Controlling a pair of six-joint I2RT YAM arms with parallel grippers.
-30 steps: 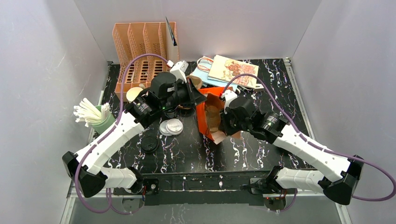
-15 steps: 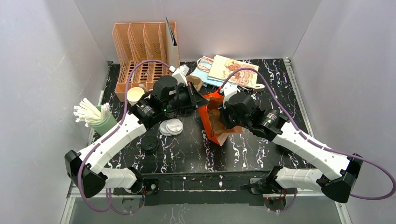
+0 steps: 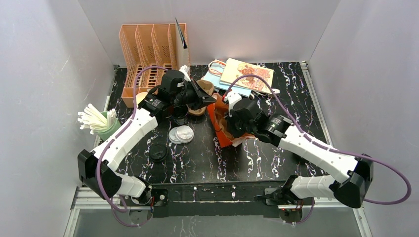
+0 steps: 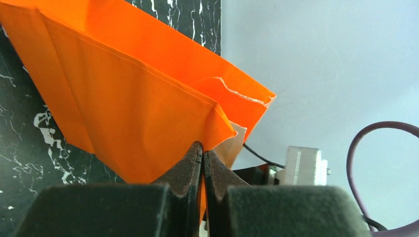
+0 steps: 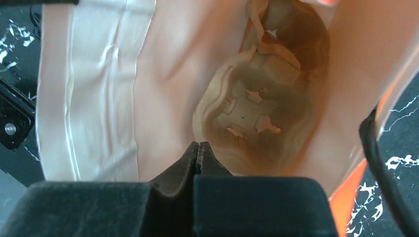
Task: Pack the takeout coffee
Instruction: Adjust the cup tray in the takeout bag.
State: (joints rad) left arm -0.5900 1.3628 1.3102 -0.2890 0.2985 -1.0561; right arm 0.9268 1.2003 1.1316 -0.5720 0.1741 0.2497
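The left fingers (image 4: 202, 148) are closed on the orange bag (image 4: 123, 98) edge. The right fingers (image 5: 197, 147) are closed inside it, above a blurred pulp carrier (image 5: 257, 118); I cannot tell if they pinch paper. The takeout coffee cup (image 3: 141, 96) stands well left of the left fingers, mostly hidden by the left arm (image 3: 141, 123).

White arm links (image 3: 126, 140), black joints (image 3: 94, 170), purple cables (image 4: 385, 125)

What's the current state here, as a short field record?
left end effector: shut on orange bag rim
right end effector: shut at bag mouth; grip on paper unclear
bag contents: pulp cup carrier at bottom
kraft cup: on table by orange rack, partly behind left arm, not packed
white lids: on table, left of bag
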